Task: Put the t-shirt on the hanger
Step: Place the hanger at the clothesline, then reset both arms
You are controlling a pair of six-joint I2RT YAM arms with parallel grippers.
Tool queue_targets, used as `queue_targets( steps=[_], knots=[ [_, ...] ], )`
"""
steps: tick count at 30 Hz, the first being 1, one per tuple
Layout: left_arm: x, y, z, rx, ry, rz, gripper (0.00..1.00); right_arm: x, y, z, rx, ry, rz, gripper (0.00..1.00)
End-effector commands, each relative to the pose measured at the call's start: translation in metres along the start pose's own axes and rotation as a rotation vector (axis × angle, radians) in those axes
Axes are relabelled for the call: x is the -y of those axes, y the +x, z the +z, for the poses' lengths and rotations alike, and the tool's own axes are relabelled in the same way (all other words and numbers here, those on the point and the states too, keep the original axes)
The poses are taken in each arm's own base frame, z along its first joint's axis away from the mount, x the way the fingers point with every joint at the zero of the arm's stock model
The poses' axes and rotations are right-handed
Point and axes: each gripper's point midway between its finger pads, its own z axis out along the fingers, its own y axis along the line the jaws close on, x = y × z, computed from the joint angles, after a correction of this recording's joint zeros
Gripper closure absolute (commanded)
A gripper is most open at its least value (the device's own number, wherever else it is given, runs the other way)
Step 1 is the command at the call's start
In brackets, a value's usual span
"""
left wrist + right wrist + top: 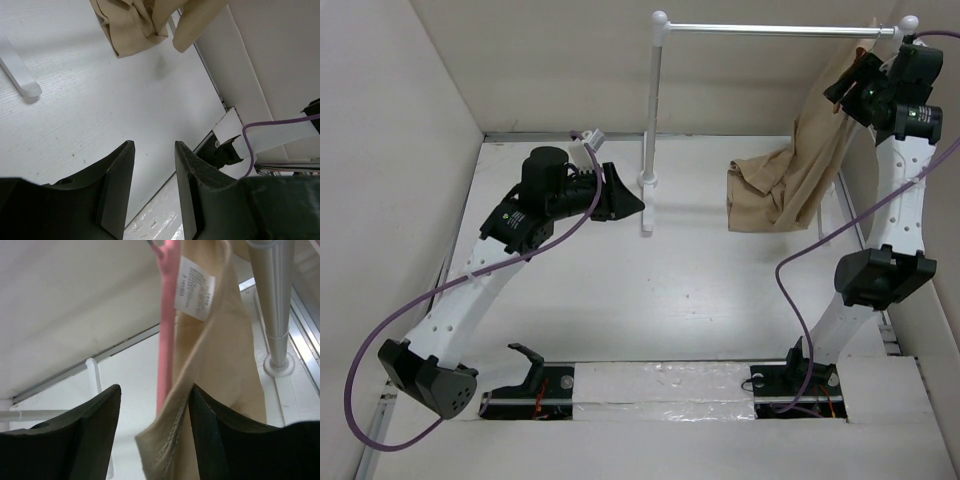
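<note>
Seen from above, the beige fabric t-shirt (800, 165) hangs at the right end of the tall white garment rack (655, 100). Left wrist view: the left pincer (152, 146) is apart and empty. Right wrist view: the right pincer (152, 390) is apart; the thin salmon-pink hanger (166, 330) shows between its fingers (75, 440), beside the shirt.

The left arm (450, 310) bends at a low elbow near its base and reaches up toward the middle. The left claw (628, 205) points right, fingers (117, 185) parted. The right arm (900, 190) stands tall at the far right, wrist raised high. The right claw (842, 85) faces left, fingers (100, 430) spread wide.
</note>
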Motion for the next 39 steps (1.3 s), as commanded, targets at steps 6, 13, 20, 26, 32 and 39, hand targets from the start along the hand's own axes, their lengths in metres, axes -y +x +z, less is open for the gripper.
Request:
queue_targets(
  steps=[6,13,20,26,32,39],
  knots=[
    [0.029,-0.034,-0.017,0.106,0.062,0.052,0.63,-0.048,-0.058,-0.084,0.238,-0.128,-0.018,0.0],
    [0.033,-0.059,-0.036,0.237,0.01,0.07,0.6,-0.034,-0.049,-0.134,0.448,-0.029,0.046,0.0],
    [0.03,-0.07,-0.051,0.304,-0.048,0.082,0.48,-0.08,0.022,-0.212,0.426,-0.353,0.038,0.0],
    [0.015,-0.055,-0.044,0.308,-0.058,-0.003,0.42,-0.149,0.125,-0.256,0.137,-0.762,0.029,0.0],
    [0.007,-0.045,-0.038,0.324,-0.046,-0.06,0.42,-0.155,0.241,-0.258,-0.197,-0.814,0.015,0.0],
    [-0.023,-0.012,-0.022,0.254,-0.098,-0.096,0.43,-0.127,0.297,-0.271,-0.296,-0.712,0.018,0.0]
  ],
)
